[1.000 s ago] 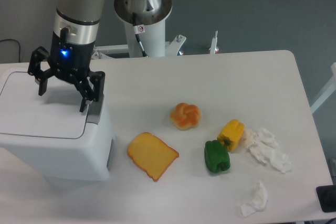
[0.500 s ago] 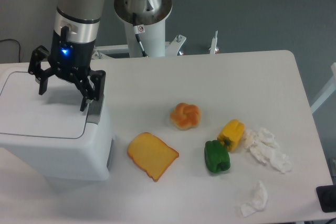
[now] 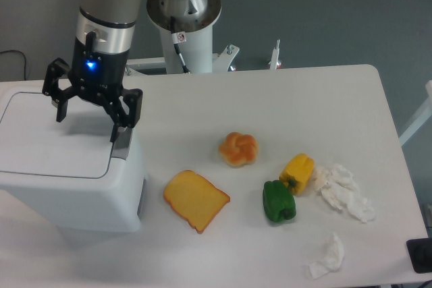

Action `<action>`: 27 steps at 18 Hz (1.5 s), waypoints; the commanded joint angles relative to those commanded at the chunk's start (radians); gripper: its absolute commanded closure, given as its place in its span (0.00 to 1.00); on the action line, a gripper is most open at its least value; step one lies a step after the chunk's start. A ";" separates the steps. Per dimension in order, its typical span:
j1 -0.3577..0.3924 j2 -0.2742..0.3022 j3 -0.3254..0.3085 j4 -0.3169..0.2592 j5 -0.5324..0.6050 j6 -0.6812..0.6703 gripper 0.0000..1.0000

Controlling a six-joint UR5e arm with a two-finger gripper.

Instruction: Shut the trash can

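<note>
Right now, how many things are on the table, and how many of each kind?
Trash can: 1
Peppers: 2, one green and one yellow
Bread roll: 1
Bread slice: 1
Crumpled tissues: 2, a big wad and a small one
Total: 7

White trash can (image 3: 64,180) with grey latch tab (image 3: 121,146); black end effector (image 3: 88,117) showing a blue light. Orange-yellow bread slice (image 3: 196,199), green pepper (image 3: 279,202), yellow pepper (image 3: 298,172), white desk (image 3: 304,99).
</note>
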 joint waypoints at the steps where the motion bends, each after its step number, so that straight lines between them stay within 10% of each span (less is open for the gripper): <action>1: 0.026 0.009 0.008 0.000 0.003 0.003 0.00; 7: 0.161 0.041 0.018 0.002 0.038 0.012 0.00; 15: 0.241 0.031 -0.017 -0.023 0.504 0.294 0.00; 27: 0.624 0.075 -0.058 -0.145 0.512 0.713 0.00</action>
